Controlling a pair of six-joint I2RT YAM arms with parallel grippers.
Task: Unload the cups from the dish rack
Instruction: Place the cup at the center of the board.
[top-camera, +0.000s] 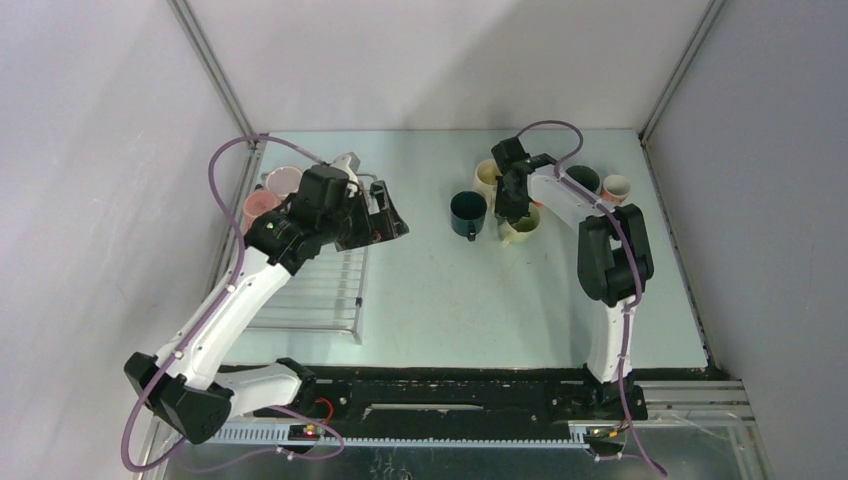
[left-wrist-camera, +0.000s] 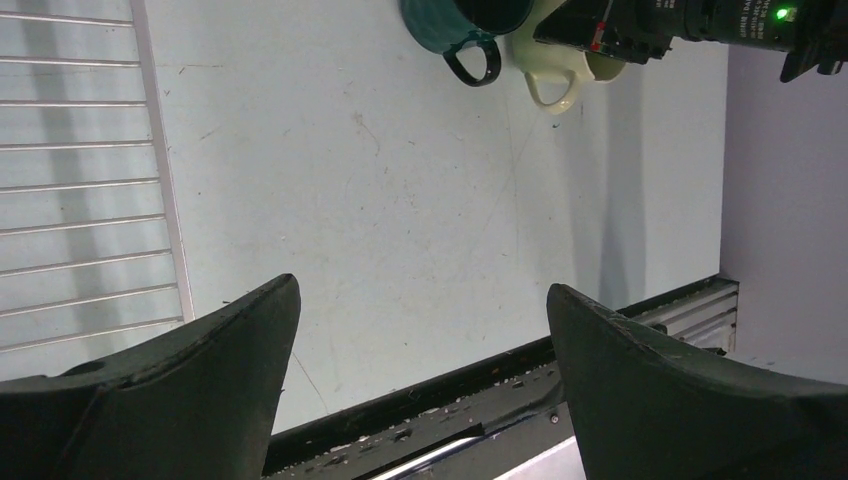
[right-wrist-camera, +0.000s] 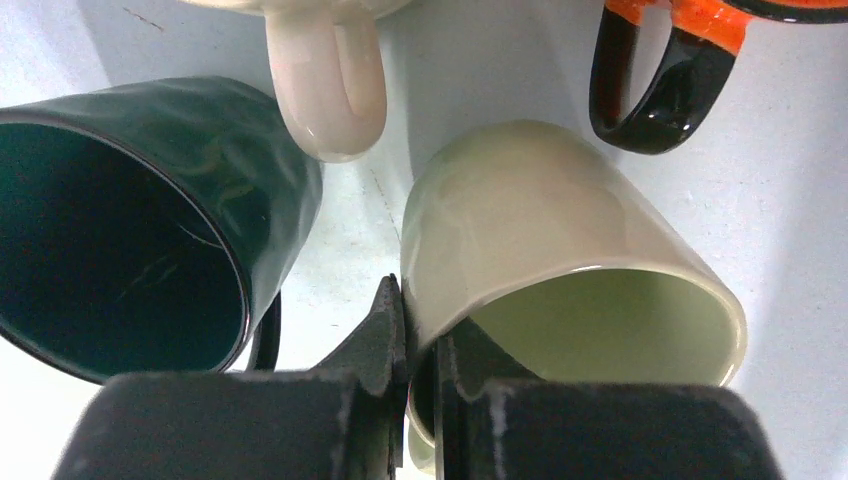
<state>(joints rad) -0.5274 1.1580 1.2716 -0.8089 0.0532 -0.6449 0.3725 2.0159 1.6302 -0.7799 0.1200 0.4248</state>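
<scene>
**Silver rack at left, cream cup pinched at right**

Two pink cups (top-camera: 262, 206) sit at the far end of the dish rack (top-camera: 330, 290), partly hidden by my left arm. My left end effector (left-wrist-camera: 420, 300) hangs over the desk (top-camera: 440, 300) just beside the rack, spread wide and empty. Further right stands a dark green cup (top-camera: 467, 210). Just beside it, my right end effector (right-wrist-camera: 420, 330) is clamped on the wall of a cream cup (right-wrist-camera: 520, 220). An orange cup (right-wrist-camera: 700, 22) stands near.

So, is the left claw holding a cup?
No, the left gripper stands wide open, and only pale-grey tabletop shows between its dark fingers.
</scene>
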